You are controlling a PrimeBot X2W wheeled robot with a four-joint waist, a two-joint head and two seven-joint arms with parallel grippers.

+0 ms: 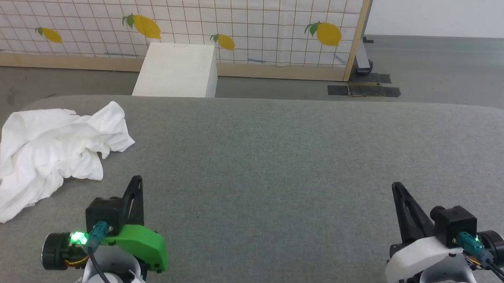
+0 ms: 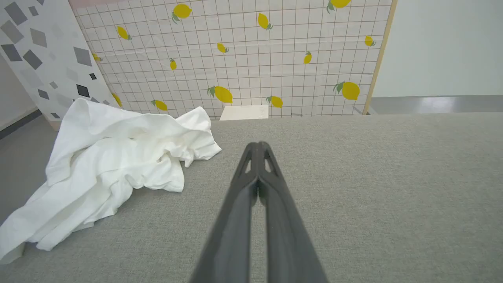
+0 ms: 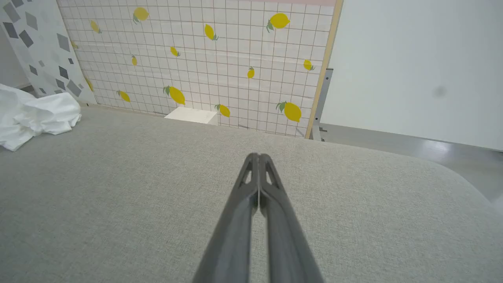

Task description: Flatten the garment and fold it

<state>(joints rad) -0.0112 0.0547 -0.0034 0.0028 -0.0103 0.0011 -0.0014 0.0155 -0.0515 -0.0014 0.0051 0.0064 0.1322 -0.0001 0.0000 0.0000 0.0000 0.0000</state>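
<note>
The garment (image 1: 46,151) is a crumpled white heap at the left edge of the grey table (image 1: 276,159), partly hanging over the side. It also shows in the left wrist view as the garment (image 2: 114,161) and at the far left of the right wrist view as the garment (image 3: 31,116). My left gripper (image 1: 136,180) is shut and empty, a short way right of and nearer than the heap; its tips (image 2: 258,146) meet above bare felt. My right gripper (image 1: 397,187) is shut and empty at the lower right, its tips (image 3: 258,157) together over the table.
A white box (image 1: 177,69) stands on the floor behind the table's far edge. A lemon-print tiled screen (image 1: 239,19) with a wooden frame closes the back. Black tape marks (image 1: 363,89) lie on the floor at the right.
</note>
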